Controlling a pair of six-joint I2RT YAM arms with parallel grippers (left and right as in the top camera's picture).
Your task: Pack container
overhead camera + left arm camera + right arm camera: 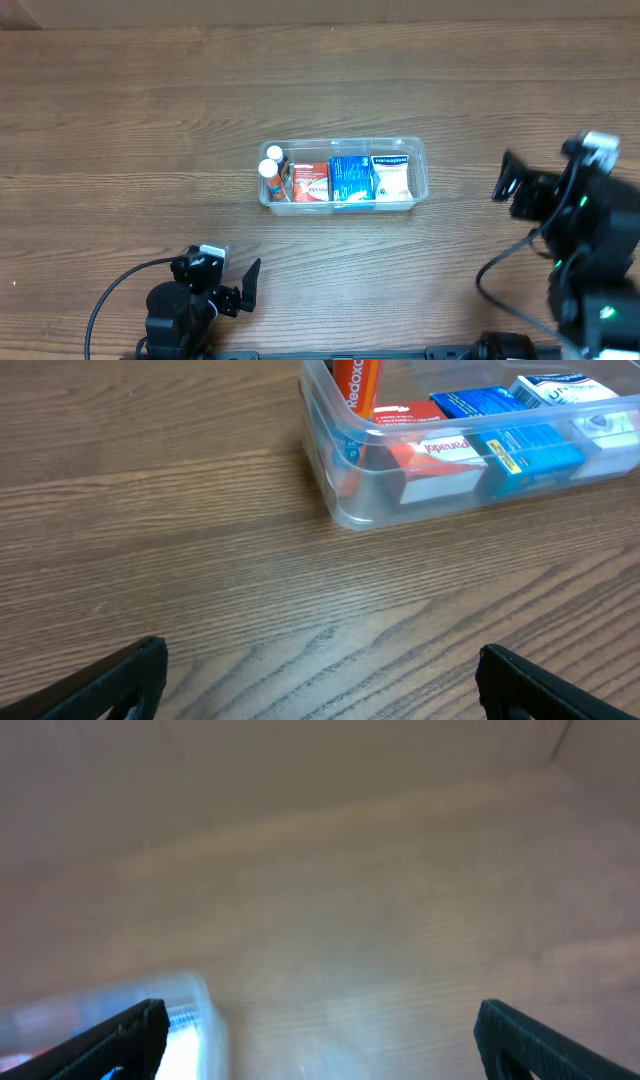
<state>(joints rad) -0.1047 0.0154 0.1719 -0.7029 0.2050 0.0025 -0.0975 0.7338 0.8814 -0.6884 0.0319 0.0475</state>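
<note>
The clear plastic container (418, 152) sits mid-table. It holds two white-capped orange tubes (271, 174) at its left end, a red box (311, 181), a blue box (351, 177) and a white box (391, 175). The left wrist view shows the container's near corner (345, 510) with the same items behind the wall. My left gripper (250, 283) is open and empty near the front edge, well short of the container; its fingers frame bare wood (320, 680). My right gripper (507, 183) is open and empty, to the right of the container. The right wrist view is blurred, with the container's end (195, 1010) at lower left.
The wood-grain table (150, 120) surrounds the container with nothing else standing on it. Arm bases and black cables (110, 300) lie along the front edge at left and right.
</note>
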